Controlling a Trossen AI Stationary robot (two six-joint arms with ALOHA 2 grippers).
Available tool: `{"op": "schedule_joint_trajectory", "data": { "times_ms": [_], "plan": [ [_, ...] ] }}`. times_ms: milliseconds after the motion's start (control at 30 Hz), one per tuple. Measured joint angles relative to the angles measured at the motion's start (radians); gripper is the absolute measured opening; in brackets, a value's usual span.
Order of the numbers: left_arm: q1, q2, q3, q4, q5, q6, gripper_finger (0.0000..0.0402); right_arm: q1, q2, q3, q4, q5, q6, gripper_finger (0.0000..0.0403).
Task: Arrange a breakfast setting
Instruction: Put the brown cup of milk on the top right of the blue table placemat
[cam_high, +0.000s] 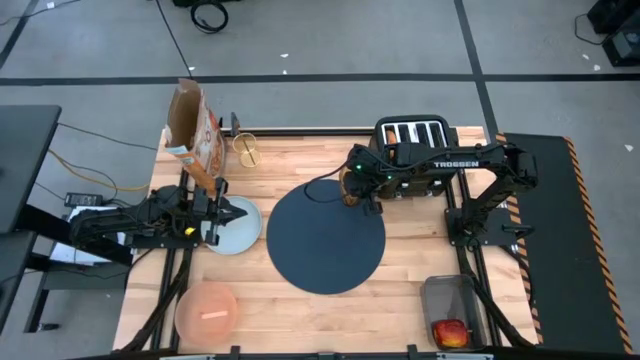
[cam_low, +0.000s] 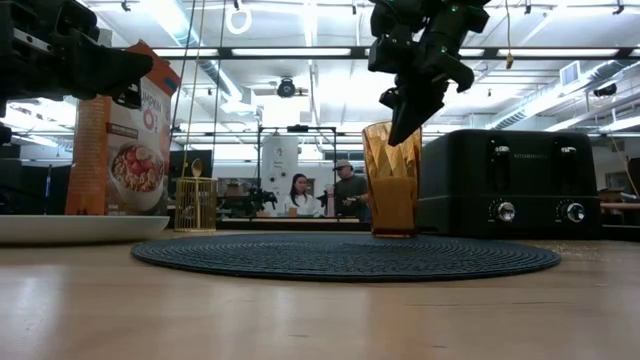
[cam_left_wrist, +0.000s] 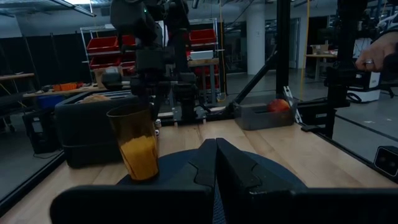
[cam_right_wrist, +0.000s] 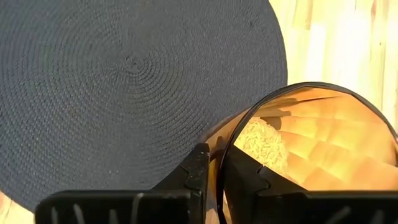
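Observation:
The amber tumbler (cam_high: 351, 196) (cam_low: 392, 185) (cam_left_wrist: 137, 149) stands upright with its base on the far right part of the round dark-blue mat (cam_high: 325, 240) (cam_low: 345, 256) (cam_right_wrist: 124, 81), close to the toaster. My right gripper (cam_low: 402, 112) (cam_right_wrist: 216, 177) comes down on the tumbler's rim. My left gripper (cam_high: 243, 212) (cam_left_wrist: 216, 163) hovers shut over the pale-blue plate (cam_high: 236, 236) (cam_low: 70, 228) at the mat's left and holds nothing. The pink bowl (cam_high: 207, 310) sits near the front left. The red apple (cam_high: 450, 331) (cam_left_wrist: 278, 105) lies in a grey bin at the front right. My right gripper straddles the tumbler's rim (cam_right_wrist: 231, 144), one finger inside the glass and one outside, with the thin wall between them. The fingers slant down from above, coming from the toaster's side. The tumbler stands upright with its base on the mat.
A black four-slot toaster (cam_high: 412, 135) (cam_low: 520, 185) stands to the right of the tumbler. The tall cereal box (cam_high: 195, 130) (cam_low: 125, 140) and a small gold holder (cam_high: 246, 150) (cam_low: 196, 203) stand at the far left. People sit in the room beyond the table.

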Motion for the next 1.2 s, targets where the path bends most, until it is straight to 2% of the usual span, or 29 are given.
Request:
{"op": "schedule_joint_trajectory", "data": {
  "times_ms": [667,833,1200],
  "plan": [
    [0.0,0.0,0.0,0.0,0.0,0.0,0.0018,0.0,0.0,0.0,0.01,0.001,0.001,0.0065],
    [0.0,0.0,0.0,0.0,0.0,0.0,0.0018,0.017,0.0,0.004,0.008,0.083,0.012,0.0079],
    [0.0,0.0,0.0,0.0,0.0,0.0,0.0018,0.09,-0.002,0.072,-0.001,0.115,0.027,0.0109]
  ]
}}
